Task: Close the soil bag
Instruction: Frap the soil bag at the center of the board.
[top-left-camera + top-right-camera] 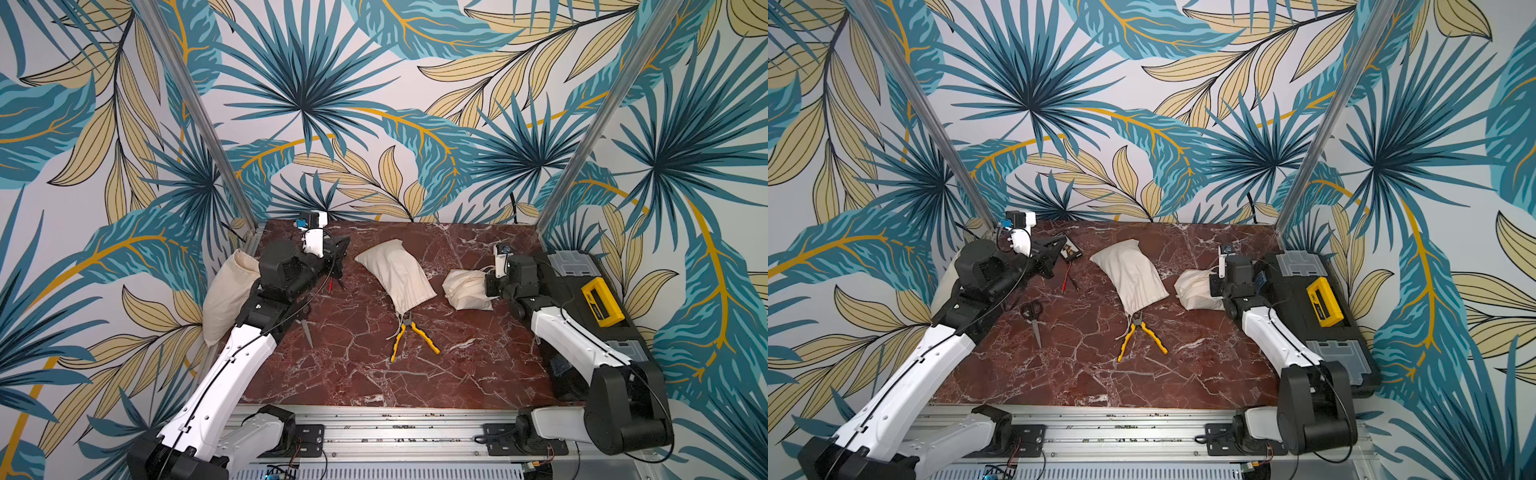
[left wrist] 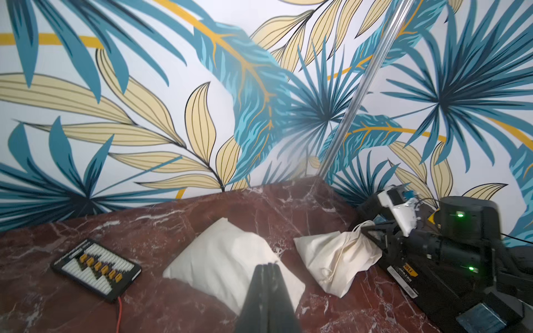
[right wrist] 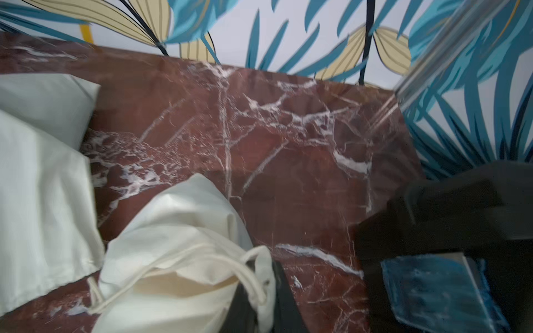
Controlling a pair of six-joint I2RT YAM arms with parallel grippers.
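The soil bag (image 1: pixel 465 291) is a small cream cloth bag. It lies on the red stone desk (image 1: pixel 374 386), at the middle right of a top view. It is just beside a black tool box (image 1: pixel 582 291) with a yellow handle.

The right claw (image 3: pixel 261 297) is at the bag's mouth. Low in the right wrist view, its two black fingers (image 3: pixel 284 302) sit on each side of a fold of the bag's cloth. So this claw is pinching the soil bag at its rim. The white string (image 3: pixel 245 274) loops around the mouth right there. The mouth is not pulled tight, and a tan gap shows under the top fold.

The left claw (image 2: pixel 266 288) is pressed together and holds nothing. In both top views it is over the far left part of the desk, well apart from the soil bag.

A bigger cream bag (image 1: pixel 1129 270) lies in the middle of the desk. Its narrow end is right at the head of the pliers (image 1: pixel 1142 336), which have yellow handles. The scissors (image 1: pixel 1034 318) lie to the left of the pliers. A flat black board (image 2: pixel 96 269) with yellow bits lies at the lower left of the left wrist view.
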